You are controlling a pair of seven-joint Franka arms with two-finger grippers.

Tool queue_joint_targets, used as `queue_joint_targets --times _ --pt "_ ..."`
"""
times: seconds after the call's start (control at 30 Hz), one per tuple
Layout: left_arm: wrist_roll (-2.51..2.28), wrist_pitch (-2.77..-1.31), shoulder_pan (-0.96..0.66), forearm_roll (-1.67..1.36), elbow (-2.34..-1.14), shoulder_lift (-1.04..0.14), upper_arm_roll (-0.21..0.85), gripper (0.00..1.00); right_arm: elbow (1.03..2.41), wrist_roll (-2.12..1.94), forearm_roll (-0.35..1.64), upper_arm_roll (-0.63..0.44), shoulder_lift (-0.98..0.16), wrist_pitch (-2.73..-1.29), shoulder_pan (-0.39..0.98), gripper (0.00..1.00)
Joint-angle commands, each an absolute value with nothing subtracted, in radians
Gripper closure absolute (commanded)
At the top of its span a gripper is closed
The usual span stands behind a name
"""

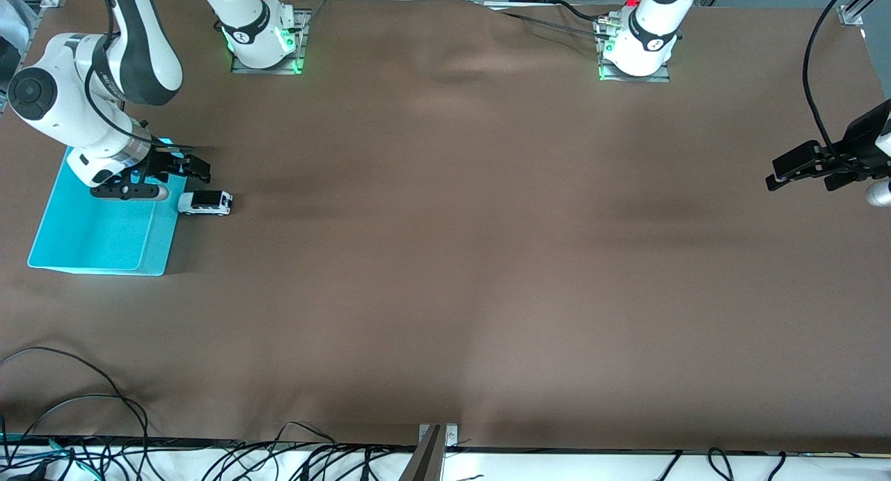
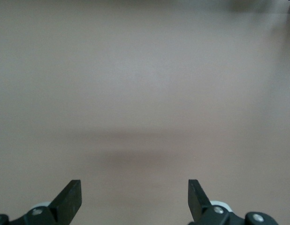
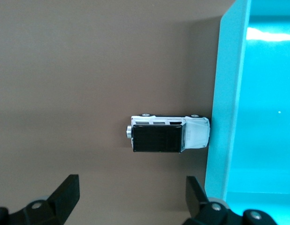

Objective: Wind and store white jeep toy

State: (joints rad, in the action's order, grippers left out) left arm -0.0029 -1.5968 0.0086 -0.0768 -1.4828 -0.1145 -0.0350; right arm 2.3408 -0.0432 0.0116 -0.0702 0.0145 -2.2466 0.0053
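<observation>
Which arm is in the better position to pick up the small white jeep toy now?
The right arm. Its open tool hangs just above the small boxy white jeep toy, which sits against the cyan plastic bin. The left tool waits open at the table's left-arm end.

white jeep toy [image 1: 205, 202] hard against cyan bin [image 1: 104, 234] wall

The white jeep toy [image 1: 204, 202] has a white body, a black ribbed roof and small black wheels (its nose at 9 o'clock in the front view, touching the bin). The bin [image 1: 104, 237] is bright cyan all over, plain. The table cloth [image 1: 487, 258] is plain brown. Both arms are white with black fingers [image 1: 198, 166].
</observation>
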Motion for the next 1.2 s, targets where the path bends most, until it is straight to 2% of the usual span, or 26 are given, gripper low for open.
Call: queue_joint_targets --times 0.0,0.1,0.3,0.63,1.17 --pt "0.023 -1.589 -0.017 -0.032 -1.483 -0.118 -0.034 0.00 2.382 0.076 0.003 -0.066 0.049 -2.272 -0.012 0.00" --pt "0.021 -1.589 -0.020 0.049 -1.483 -0.120 0.008 0.00 2.416 0.179 0.002 -0.064 0.044 -2.316 -0.012 0.00" --pt "0.021 -1.589 -0.005 0.051 -1.480 -0.120 0.012 0.00 2.508 0.432 0.002 -0.063 0.035 -2.470 -0.012 0.00" --pt "0.009 -1.586 -0.020 0.052 -1.468 -0.124 0.014 0.00 2.533 0.684 0.005 -0.064 0.011 -2.502 -0.012 0.00" --pt "0.015 -1.585 0.018 -0.063 -1.476 -0.112 0.015 0.00 2.571 1.054 0.009 -0.064 -0.047 -2.701 -0.017 0.00"
